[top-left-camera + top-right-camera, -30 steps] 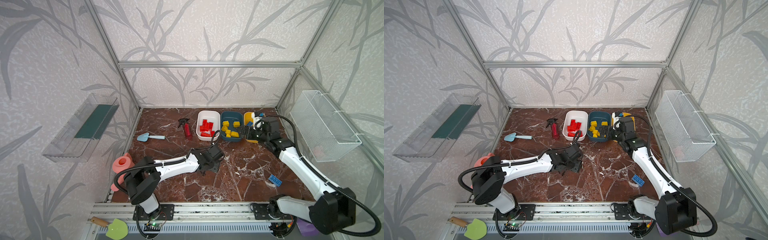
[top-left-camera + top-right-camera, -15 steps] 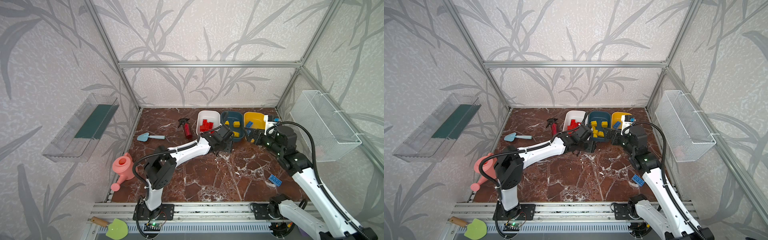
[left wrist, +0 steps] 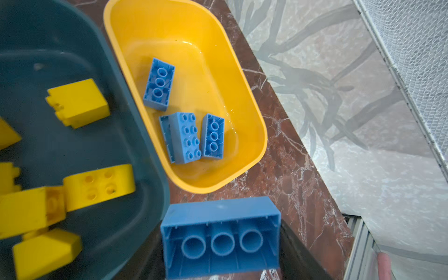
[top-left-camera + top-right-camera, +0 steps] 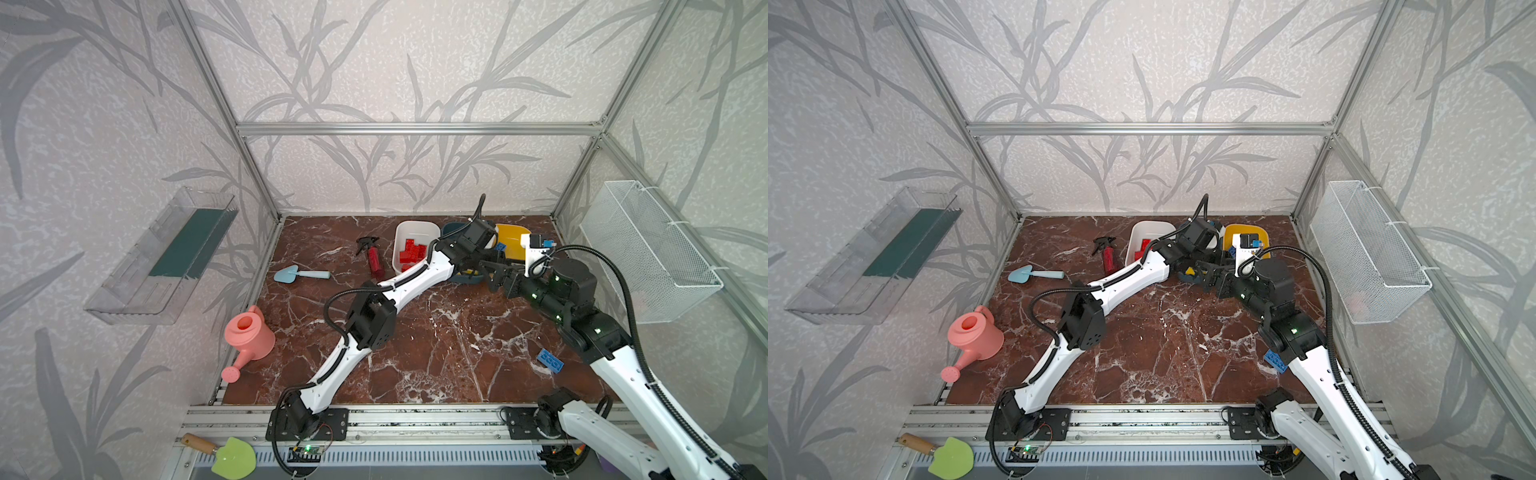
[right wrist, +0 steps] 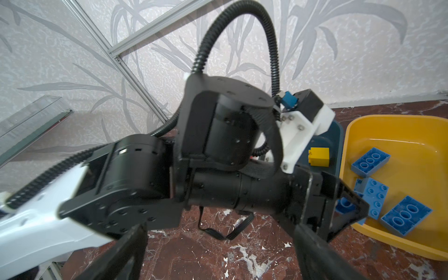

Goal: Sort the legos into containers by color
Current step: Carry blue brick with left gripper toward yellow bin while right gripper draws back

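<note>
My left gripper (image 3: 221, 257) is shut on a blue lego (image 3: 218, 218), held hollow side up over the gap between the teal container (image 3: 60, 60) and the yellow container (image 3: 169, 31). Four blue legos (image 3: 184, 137) lie in the yellow container, and several yellow legos (image 3: 77, 103) in the teal one. In a top view the white container (image 4: 415, 228) holds red legos (image 4: 411, 253). Another blue lego (image 4: 550, 360) lies on the table at the right. My right gripper (image 5: 220, 228) stands open and empty just in front of the left wrist (image 5: 230, 140).
A dark-red spray bottle (image 4: 374, 259) and a blue trowel (image 4: 301, 274) lie left of the white container. A pink watering can (image 4: 249, 336) stands at the table's left edge. A wire basket (image 4: 648, 249) hangs on the right wall and a clear shelf (image 4: 166, 253) on the left.
My left arm has swung from mid-table back to the containers, carrying the blue lego. My right arm has risen a little near the containers, its gripper still open.
</note>
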`<state>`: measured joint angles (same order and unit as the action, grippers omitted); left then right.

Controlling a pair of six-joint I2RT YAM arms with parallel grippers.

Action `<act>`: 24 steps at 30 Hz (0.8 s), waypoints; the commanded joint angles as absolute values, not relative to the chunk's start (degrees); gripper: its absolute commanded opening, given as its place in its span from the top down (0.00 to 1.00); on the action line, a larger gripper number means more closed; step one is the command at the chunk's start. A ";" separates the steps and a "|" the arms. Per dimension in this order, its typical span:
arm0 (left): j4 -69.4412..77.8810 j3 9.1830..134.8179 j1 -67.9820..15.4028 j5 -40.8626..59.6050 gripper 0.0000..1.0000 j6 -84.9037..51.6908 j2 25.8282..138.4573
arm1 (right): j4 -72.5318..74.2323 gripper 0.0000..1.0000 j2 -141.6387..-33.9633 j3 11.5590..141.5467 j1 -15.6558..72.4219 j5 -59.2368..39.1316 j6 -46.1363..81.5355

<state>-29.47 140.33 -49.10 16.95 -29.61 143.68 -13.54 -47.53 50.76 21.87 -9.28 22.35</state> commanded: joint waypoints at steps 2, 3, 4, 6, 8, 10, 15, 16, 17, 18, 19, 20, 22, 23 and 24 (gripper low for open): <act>-32.29 152.73 -48.43 23.33 0.52 -31.79 151.15 | -12.64 0.06 -46.14 50.98 23.49 -7.44 20.51; -31.35 154.58 -48.29 23.63 0.52 -32.87 152.64 | -12.82 0.06 -46.06 50.98 23.87 -7.13 20.27; -29.98 155.21 -48.25 23.53 0.52 -33.73 153.37 | -12.90 0.06 -45.92 50.98 24.20 -6.82 20.07; -26.11 155.22 -48.16 23.55 0.52 -35.26 154.33 | -13.00 0.06 -45.63 50.80 24.86 -6.27 19.61; -23.85 155.38 -48.16 22.98 0.52 -36.07 155.27 | -13.22 0.06 -45.45 50.71 25.52 -5.81 19.21; -22.21 155.66 -48.03 22.25 0.52 -37.14 156.16 | -13.23 0.06 -45.35 50.46 25.92 -5.47 19.03; -18.08 157.32 -47.81 22.32 0.52 -41.75 159.40 | -13.40 0.06 -45.09 49.77 26.53 -4.94 19.07; -18.09 158.38 -47.81 22.32 0.52 -42.34 160.29 | -13.59 0.06 -45.08 49.75 26.62 -4.79 19.07; -18.09 159.55 -47.81 22.32 0.52 -42.91 161.19 | -13.81 0.06 -45.04 49.82 26.68 -4.67 18.94; -17.97 160.26 -47.82 22.16 0.52 -43.37 161.78 | -14.08 0.06 -44.96 49.88 26.87 -4.43 18.81; -17.66 160.47 -47.83 22.03 0.52 -43.70 162.11 | -14.33 0.06 -45.00 49.92 27.10 -4.08 18.66; -17.40 160.43 -47.78 21.91 0.51 -43.92 162.32 | -14.66 0.06 -45.08 50.08 27.24 -3.67 18.55; -17.10 160.46 -47.76 21.54 0.48 -43.88 162.34 | -15.24 0.06 -45.17 50.26 27.37 -3.35 18.46; -17.17 160.49 -47.73 21.38 0.44 -43.71 162.24 | -15.44 0.06 -45.22 50.33 27.45 -3.17 18.61; -17.38 160.47 -47.72 21.28 0.39 -43.47 162.11 | -15.56 0.06 -45.26 50.45 27.38 -3.01 18.76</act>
<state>-19.22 158.45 -47.88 21.58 -42.39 162.12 -14.63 -45.91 50.33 27.07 -4.38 19.42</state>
